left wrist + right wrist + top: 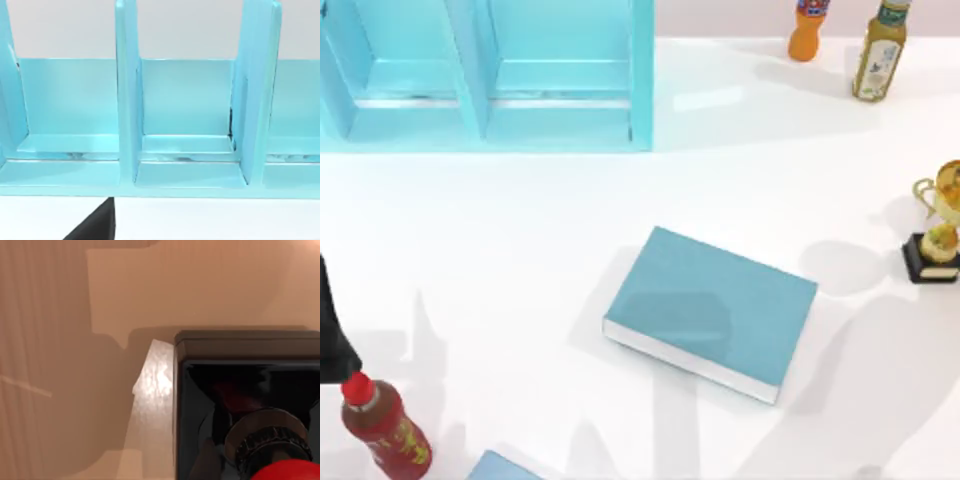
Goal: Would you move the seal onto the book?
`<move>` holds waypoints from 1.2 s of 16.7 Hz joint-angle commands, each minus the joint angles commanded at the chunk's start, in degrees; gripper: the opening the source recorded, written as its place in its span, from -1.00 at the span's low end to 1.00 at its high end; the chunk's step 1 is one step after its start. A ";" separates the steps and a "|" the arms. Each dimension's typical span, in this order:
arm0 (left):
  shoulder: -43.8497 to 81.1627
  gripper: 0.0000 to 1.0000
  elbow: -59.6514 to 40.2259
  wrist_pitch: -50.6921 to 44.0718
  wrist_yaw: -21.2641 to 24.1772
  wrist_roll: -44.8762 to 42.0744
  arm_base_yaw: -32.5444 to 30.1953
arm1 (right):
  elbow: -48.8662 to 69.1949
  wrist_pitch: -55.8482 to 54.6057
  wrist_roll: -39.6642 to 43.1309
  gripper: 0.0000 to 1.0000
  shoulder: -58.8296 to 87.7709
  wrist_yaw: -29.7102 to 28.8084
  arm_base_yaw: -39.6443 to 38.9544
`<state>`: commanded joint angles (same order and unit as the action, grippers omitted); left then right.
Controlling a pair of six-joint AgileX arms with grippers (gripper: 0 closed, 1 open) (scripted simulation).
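At the left edge of the bench the left arm (332, 335) sits parked beside a red-capped brown bottle (382, 428), facing the turquoise shelf unit (127, 100). I cannot tell whether its pincer is apart or together. The book (712, 310) lies flat mid-bench with its top bare, its long axis running far-left to near-right and its white page edges on the near side. The seal (250, 405) is right beneath the right wrist camera, red knob toward the lens, black base squarely below. I judge the right arm the nearer, with the book to its left. I cannot tell whether the right pincer is apart, together or clamped on the seal.
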<state>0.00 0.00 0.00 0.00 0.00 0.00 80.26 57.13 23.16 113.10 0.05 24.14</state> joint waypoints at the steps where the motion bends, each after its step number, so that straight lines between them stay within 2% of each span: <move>1: 0.00 1.00 0.00 0.00 0.00 0.00 0.00 | 0.13 0.14 -0.12 -1.00 -0.04 0.00 -0.11; 5: 0.00 1.00 0.00 0.00 0.00 0.00 0.00 | 5.81 6.74 -5.41 -1.00 -1.85 -0.06 -5.12; 12: 0.00 1.00 0.00 0.00 0.00 0.00 0.00 | 20.77 29.07 -21.42 -1.00 -7.68 -0.05 -21.51; 20: 0.00 1.00 0.00 0.00 0.00 0.00 0.00 | 23.21 30.65 -24.20 -1.00 -8.37 0.20 -24.33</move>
<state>0.00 0.00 0.00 0.00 0.00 0.00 103.48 87.78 -1.04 104.72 0.25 -0.19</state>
